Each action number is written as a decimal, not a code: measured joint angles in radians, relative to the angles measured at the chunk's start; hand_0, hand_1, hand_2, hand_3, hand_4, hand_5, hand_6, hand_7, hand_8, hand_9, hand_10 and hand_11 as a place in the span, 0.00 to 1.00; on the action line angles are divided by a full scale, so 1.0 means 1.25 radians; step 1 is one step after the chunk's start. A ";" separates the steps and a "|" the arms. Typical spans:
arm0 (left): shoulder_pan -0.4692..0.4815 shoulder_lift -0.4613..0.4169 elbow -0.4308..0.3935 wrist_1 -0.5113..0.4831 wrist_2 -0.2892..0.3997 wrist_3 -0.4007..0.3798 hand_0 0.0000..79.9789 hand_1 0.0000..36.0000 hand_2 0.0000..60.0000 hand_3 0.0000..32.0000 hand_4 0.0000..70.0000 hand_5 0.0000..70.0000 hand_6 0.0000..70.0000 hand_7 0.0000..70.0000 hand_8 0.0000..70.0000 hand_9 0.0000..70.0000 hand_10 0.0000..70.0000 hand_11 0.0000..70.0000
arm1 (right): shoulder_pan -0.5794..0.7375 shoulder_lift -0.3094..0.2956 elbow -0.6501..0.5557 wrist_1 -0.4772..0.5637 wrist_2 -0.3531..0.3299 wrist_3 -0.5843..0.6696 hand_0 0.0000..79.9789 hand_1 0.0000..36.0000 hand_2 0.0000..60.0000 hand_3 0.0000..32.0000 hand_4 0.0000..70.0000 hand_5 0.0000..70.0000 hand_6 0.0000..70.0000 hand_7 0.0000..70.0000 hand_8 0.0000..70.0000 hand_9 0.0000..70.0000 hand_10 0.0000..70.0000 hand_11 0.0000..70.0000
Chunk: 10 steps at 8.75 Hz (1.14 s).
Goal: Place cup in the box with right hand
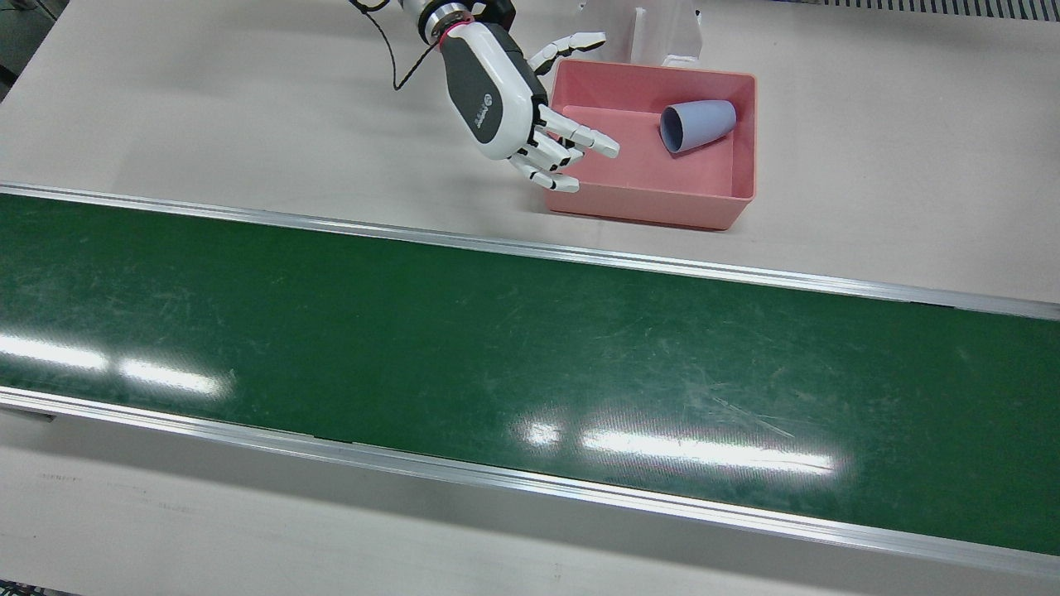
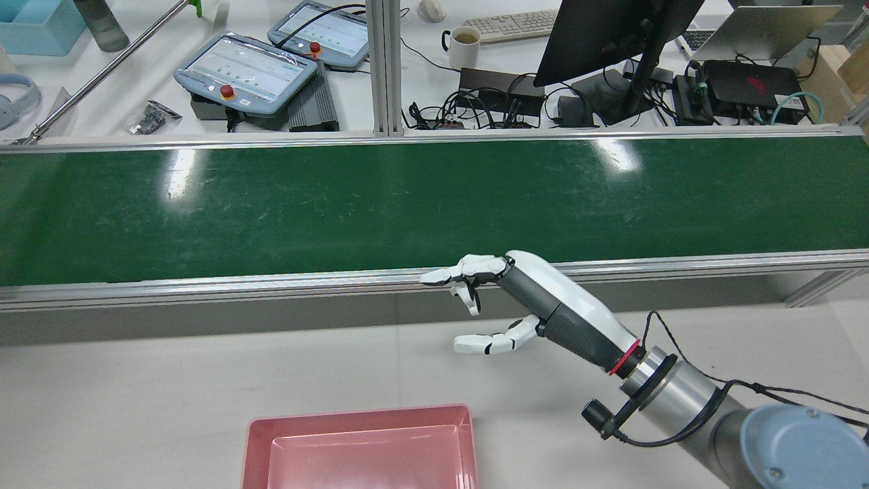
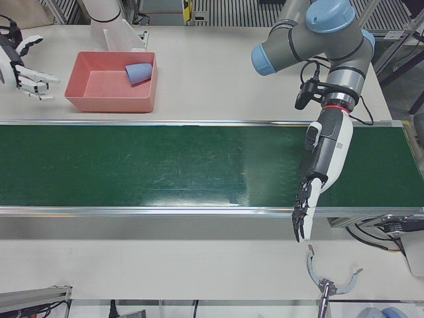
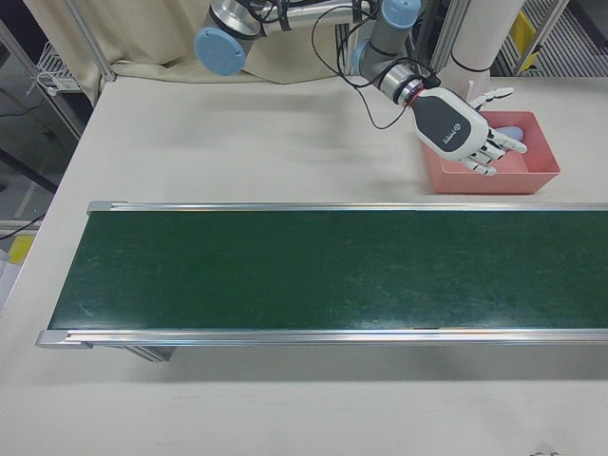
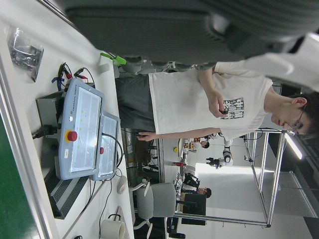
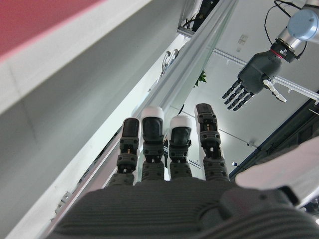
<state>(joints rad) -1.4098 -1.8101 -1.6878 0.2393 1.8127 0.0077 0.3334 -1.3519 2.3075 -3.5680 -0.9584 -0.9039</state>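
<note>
Beside box (image 1: pixel 745 141) rim, right hand (image 1: pixel 505 95)

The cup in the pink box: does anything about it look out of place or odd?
Only its pose. The grey-blue cup lies on its side inside the pink box, near a far corner, open mouth facing the right hand, which is open and empty at the box's edge. Nothing looks spilled or damaged.

Beige table (image 1: pixel 207 99), pink box (image 1: pixel 654 194), green conveyor belt (image 1: pixel 497 348)
</note>
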 measured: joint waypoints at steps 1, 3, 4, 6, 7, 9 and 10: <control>0.000 0.000 0.000 0.000 0.000 0.000 0.00 0.00 0.00 0.00 0.00 0.00 0.00 0.00 0.00 0.00 0.00 0.00 | 0.079 -0.008 0.005 -0.017 -0.043 0.058 0.65 0.84 0.98 0.00 0.24 0.18 0.52 1.00 0.61 0.96 0.35 0.53; 0.000 0.000 0.000 0.000 0.000 0.000 0.00 0.00 0.00 0.00 0.00 0.00 0.00 0.00 0.00 0.00 0.00 0.00 | 0.204 -0.034 0.001 -0.035 -0.075 0.166 0.63 0.84 1.00 0.00 0.15 0.17 0.52 1.00 0.60 0.95 0.36 0.54; 0.000 0.000 0.000 0.000 0.000 0.000 0.00 0.00 0.00 0.00 0.00 0.00 0.00 0.00 0.00 0.00 0.00 0.00 | 0.271 -0.053 -0.013 -0.037 -0.079 0.227 0.61 0.80 0.99 0.00 0.13 0.17 0.52 1.00 0.61 0.96 0.38 0.57; 0.000 0.000 0.000 -0.001 0.000 0.000 0.00 0.00 0.00 0.00 0.00 0.00 0.00 0.00 0.00 0.00 0.00 0.00 | 0.399 -0.083 -0.075 -0.024 -0.084 0.365 0.52 0.38 0.49 0.00 0.03 0.14 0.49 1.00 0.63 1.00 0.43 0.63; 0.000 0.000 0.000 -0.001 0.000 0.000 0.00 0.00 0.00 0.00 0.00 0.00 0.00 0.00 0.00 0.00 0.00 0.00 | 0.453 -0.104 -0.112 0.013 -0.087 0.418 0.52 0.39 0.55 0.00 0.03 0.15 0.51 1.00 0.66 1.00 0.48 0.69; 0.000 0.000 -0.001 0.000 0.000 0.000 0.00 0.00 0.00 0.00 0.00 0.00 0.00 0.00 0.00 0.00 0.00 0.00 | 0.556 -0.140 -0.211 0.131 -0.135 0.490 0.57 0.29 0.34 0.00 0.20 0.15 0.54 1.00 0.71 1.00 0.51 0.74; 0.000 0.000 -0.002 0.001 0.000 0.000 0.00 0.00 0.00 0.00 0.00 0.00 0.00 0.00 0.00 0.00 0.00 0.00 | 0.619 -0.148 -0.260 0.175 -0.186 0.507 0.58 0.26 0.28 0.00 0.24 0.16 0.54 1.00 0.73 1.00 0.52 0.74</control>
<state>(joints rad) -1.4097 -1.8101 -1.6897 0.2402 1.8131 0.0077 1.1070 -1.5372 1.9822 -3.3487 -1.1905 -0.2706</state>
